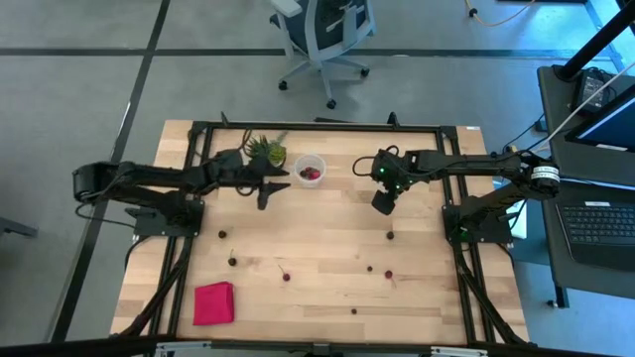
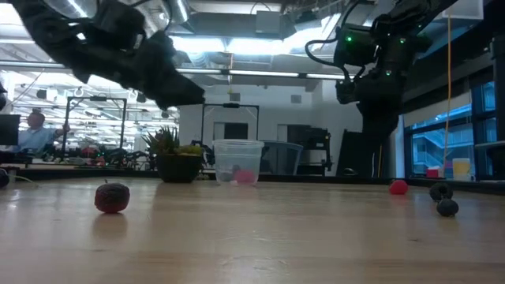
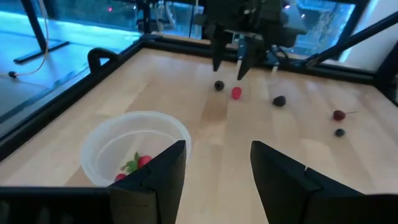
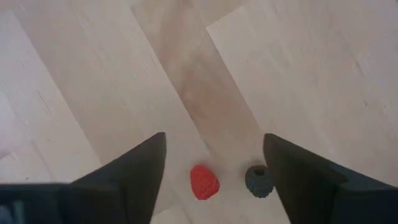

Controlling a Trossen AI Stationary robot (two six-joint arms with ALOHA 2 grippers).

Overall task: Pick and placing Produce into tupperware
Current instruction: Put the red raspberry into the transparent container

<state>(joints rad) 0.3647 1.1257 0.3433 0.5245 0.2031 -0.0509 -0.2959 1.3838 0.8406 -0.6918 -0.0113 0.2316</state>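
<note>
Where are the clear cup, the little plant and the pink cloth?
clear cup (image 1: 310, 170): high view, on its rim.
little plant (image 1: 266, 150): high view, on its green leaves.
pink cloth (image 1: 213, 302): high view, at its middle.

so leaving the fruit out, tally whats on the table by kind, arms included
clear cup: 1
potted plant: 1
pink-red cloth: 1
robot arms: 2, left arm and right arm
total: 5

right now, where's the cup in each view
high: cup at the table's far edge, middle, right of the plant
low: centre, right of the plant
left wrist: lower left, fruit inside
right wrist: not in view
shared landmark: the plant beside it in the high and low views
</note>
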